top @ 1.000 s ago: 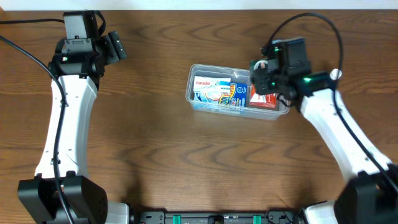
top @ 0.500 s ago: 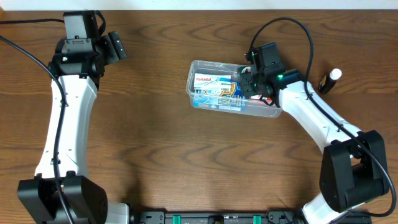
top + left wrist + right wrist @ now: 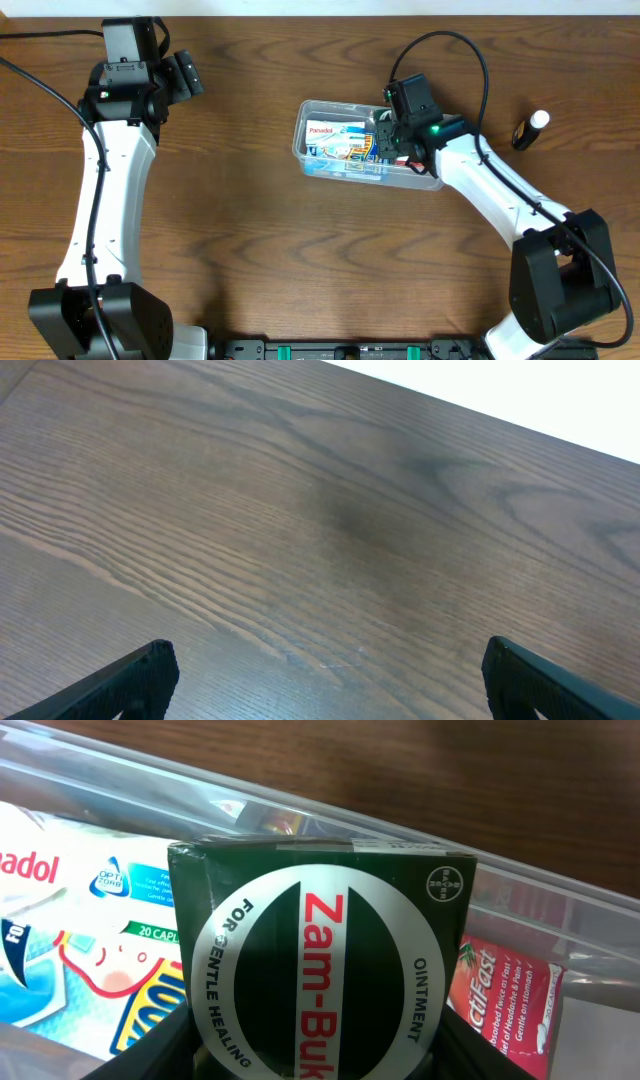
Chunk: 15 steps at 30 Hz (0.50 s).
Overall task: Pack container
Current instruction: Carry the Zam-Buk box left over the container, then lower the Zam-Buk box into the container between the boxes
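Note:
The clear plastic container [image 3: 306,157] lies at the table's middle right. It holds a white Panadol box [image 3: 330,131], a blue-yellow box and a red box [image 3: 510,995]. My right gripper [image 3: 398,135] is over the container's right part, shut on a dark green Zam-Buk ointment box [image 3: 320,960], which stands over the packed boxes inside the tub's far wall [image 3: 560,900]. My left gripper [image 3: 325,680] is open and empty over bare wood at the far left; it also shows in the overhead view [image 3: 185,72].
A small black tube with a white cap [image 3: 530,128] lies on the table right of the container. The wooden table's far edge runs along the top of the overhead view.
My right gripper has moved left and down over the container with the green box. The container has shifted a little to the left. The left arm has not moved.

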### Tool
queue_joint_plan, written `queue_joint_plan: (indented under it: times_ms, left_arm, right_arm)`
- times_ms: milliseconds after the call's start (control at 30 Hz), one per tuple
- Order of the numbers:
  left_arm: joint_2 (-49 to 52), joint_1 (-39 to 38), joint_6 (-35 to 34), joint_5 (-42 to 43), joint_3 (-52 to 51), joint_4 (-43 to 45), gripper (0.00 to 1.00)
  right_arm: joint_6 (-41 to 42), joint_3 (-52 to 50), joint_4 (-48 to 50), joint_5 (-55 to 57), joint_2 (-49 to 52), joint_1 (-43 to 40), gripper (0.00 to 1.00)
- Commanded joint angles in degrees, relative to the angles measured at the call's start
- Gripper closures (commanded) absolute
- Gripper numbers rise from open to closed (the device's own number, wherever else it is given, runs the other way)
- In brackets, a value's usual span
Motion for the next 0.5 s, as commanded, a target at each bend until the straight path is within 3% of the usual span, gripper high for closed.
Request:
queue_joint_plan:
  times_ms: [0,467]
  left_arm:
    - [-0.85,0.20,-0.92,-0.09,1.01,-0.17,0.02]
    - [-0.85,0.20,-0.92,-0.09,1.01,-0.17,0.02]
  right_arm:
    - [1.55,-0.09,-1.53,-2.43,1.99,1.79,0.66]
    - [2.62,-0.07,-3.67,-2.38,0.57,2.95,0.72]
